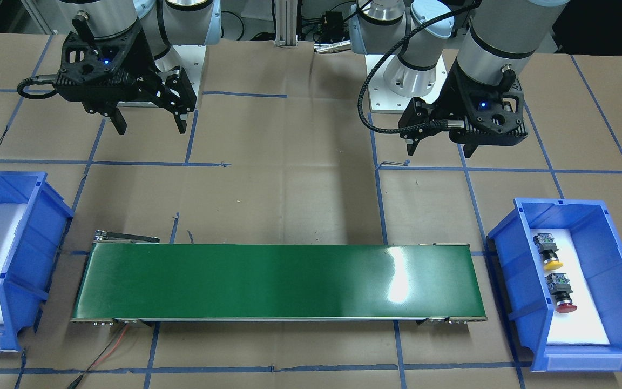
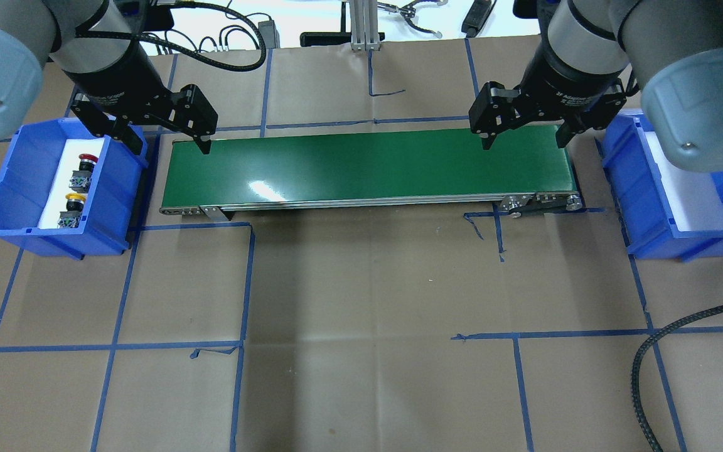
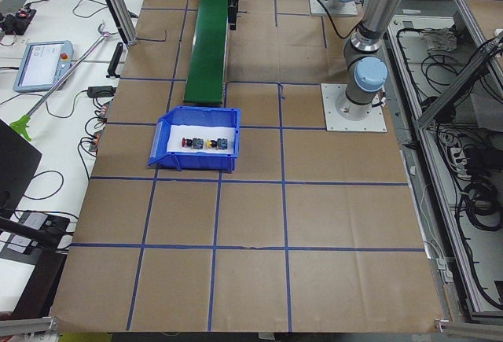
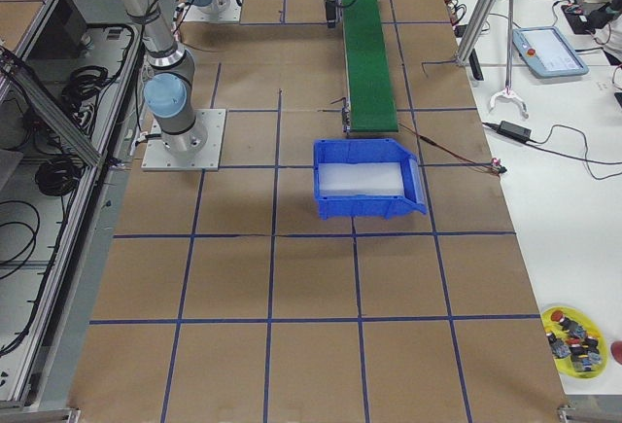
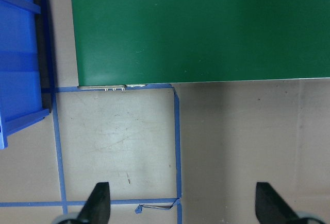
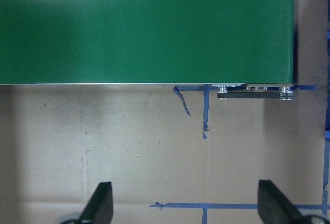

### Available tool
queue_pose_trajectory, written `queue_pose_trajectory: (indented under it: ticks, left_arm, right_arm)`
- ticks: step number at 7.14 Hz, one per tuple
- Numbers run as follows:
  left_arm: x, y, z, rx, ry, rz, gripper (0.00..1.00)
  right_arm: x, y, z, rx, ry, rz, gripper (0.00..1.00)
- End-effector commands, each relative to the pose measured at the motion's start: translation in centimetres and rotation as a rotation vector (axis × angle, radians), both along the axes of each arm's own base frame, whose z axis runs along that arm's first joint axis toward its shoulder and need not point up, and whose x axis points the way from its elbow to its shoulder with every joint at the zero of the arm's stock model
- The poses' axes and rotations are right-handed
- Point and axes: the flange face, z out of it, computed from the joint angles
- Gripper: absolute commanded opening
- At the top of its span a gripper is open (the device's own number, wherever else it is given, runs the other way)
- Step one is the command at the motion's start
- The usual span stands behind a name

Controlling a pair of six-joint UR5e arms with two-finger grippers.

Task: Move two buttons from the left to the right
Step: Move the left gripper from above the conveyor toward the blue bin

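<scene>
Our left gripper (image 2: 167, 143), spread and empty like the right gripper (image 2: 524, 138), hangs nearer the left bin (image 2: 117, 188); there, leftward of it, the red button (image 2: 87, 161) and yellow button (image 2: 73, 201) lie, caps pointing away from us

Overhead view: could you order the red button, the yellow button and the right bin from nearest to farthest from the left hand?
1. Red button, in the left bin, just beside the left hand.
2. Yellow button, in the same bin, on the robot's side of the red one.
3. Right bin, beyond the other end of the belt.
</scene>
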Motion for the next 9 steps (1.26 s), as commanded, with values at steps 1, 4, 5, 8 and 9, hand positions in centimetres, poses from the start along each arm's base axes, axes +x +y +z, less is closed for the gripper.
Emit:
queue_pose_trajectory:
  ticks: [1,4,5,8,9]
  left_arm:
    - [0.0,0.0,0.0,0.0,0.0,0.0,1.0]
    - [0.1,0.0,0.0,-0.002,-0.001,0.002,1.0]
    - [0.1,0.0,0.0,-0.002,0.0,0.002,1.0]
    - [2.5,-0.9,-0.3,-0.001,-0.009,0.017,1.0]
    - [6.7,-1.8,-0.5,0.004,0.0,0.035,1.0]
  right_arm:
    - [0.0,0.0,0.0,-0.002,0.0,0.0,1.0]
    - [0.0,0.0,0.0,-0.002,0.0,0.0,1.0]
    - [-0.1,0.0,0.0,-0.002,0.001,-0.002,1.0]
    - [-0.2,-0.2,0.0,-0.003,0.003,-0.003,1.0]
    - [-0.2,-0.2,-0.1,-0.002,0.003,-0.002,1.0]
